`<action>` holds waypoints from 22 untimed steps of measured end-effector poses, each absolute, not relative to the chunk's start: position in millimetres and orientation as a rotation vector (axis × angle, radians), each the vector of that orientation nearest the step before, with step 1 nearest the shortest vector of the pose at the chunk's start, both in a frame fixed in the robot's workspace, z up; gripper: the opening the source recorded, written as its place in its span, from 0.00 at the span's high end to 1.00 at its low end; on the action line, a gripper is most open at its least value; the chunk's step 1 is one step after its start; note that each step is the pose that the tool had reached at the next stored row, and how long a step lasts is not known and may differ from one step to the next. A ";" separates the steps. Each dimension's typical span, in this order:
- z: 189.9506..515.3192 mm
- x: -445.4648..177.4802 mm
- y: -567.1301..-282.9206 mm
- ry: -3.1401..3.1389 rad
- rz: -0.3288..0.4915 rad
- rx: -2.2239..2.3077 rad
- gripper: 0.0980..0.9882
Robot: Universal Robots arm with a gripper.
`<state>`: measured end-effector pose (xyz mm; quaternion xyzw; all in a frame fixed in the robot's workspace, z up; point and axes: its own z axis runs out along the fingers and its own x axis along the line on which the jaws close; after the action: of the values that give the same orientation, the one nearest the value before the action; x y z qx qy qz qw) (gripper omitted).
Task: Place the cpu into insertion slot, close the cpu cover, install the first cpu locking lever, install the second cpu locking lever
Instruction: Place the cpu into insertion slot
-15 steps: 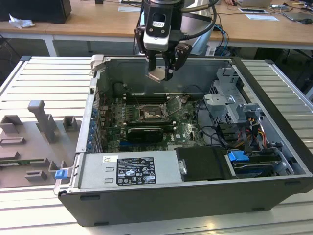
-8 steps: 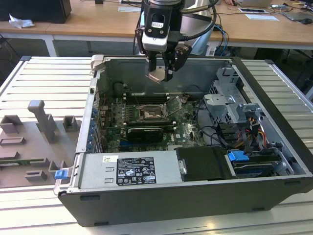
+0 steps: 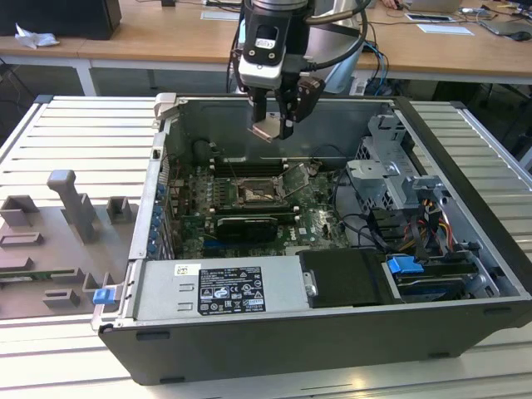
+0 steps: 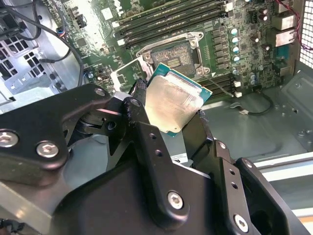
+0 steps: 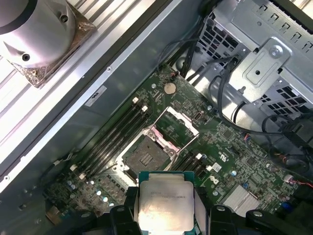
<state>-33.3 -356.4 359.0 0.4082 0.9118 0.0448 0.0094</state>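
Hanging upper centre in the exterior view, flat square silver-faced cpu (image 3: pixel 268 130) pinched by its edges in black two-finger gripper (image 3: pixel 273 125), well above dark-centred, silver-rimmed insertion slot (image 3: pixel 253 193). Risk: chip looks tilted; a skewed seating could damage the slot.

In the exterior view the arm (image 3: pixel 274 25) runs off the picture at 12 o'clock, and the cpu (image 3: pixel 266 130) pinched in the gripper (image 3: pixel 273 123) is way too tiny to read, same deal for the inside of the slot (image 3: pixel 256 193) at 6 o'clock from it. In the second wrist view the fingers (image 4: pixel 142 132) cover the near corner of the cpu (image 4: pixel 176 100), and the cpu itself hides a bit of the slot (image 4: pixel 173 51) rim. In the first wrist view the cpu (image 5: pixel 164 205) gets chopped by the picture's edge, with both its sides tucked behind the fingers (image 5: pixel 128 201).
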 end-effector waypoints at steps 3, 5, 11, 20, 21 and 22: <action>357.1 -33.3 -356.4 2.844 0.137 1.293 0.50; 355.2 -33.3 -356.4 2.842 0.136 1.301 0.50; 347.2 -33.2 -356.4 2.840 0.131 1.305 0.50; 340.7 -33.6 -356.4 2.776 0.124 1.425 0.50; 339.1 -33.8 -356.4 2.762 0.124 1.450 0.50; 338.2 -33.9 -356.4 2.752 0.123 1.469 0.50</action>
<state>-33.9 -356.4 338.2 0.4707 0.8814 0.0395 0.0098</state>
